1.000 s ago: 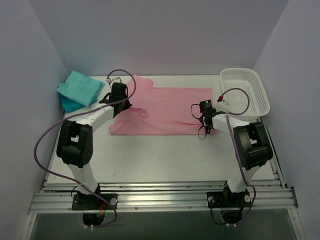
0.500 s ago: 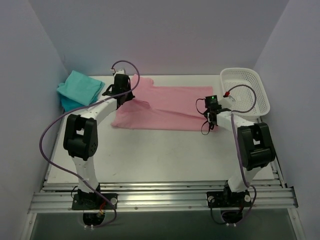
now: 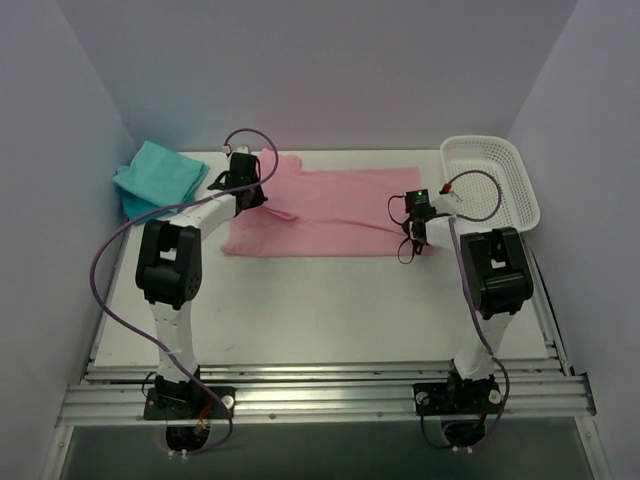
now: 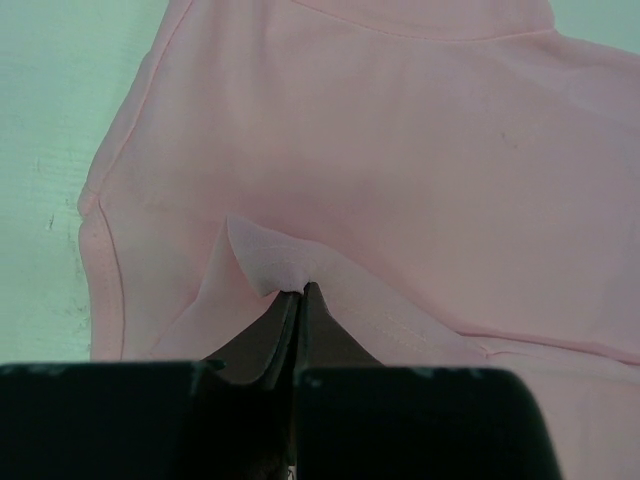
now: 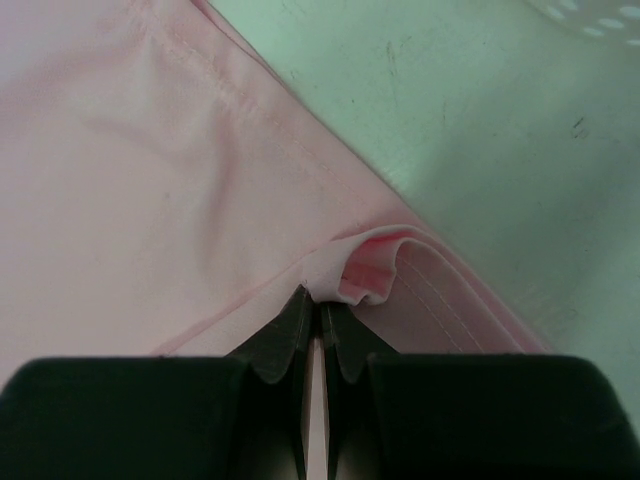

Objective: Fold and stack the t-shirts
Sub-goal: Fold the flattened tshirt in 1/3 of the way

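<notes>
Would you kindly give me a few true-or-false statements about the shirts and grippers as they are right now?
1. The left gripper is shut on a fold of the pink t-shirt. True.
2. The right gripper is open and holds nothing. False: it is shut on the pink t-shirt's edge.
3. The teal t-shirt lies at the far-left corner of the table. True.
4. The white basket holds a t-shirt. False: no shirt shows in it.
</notes>
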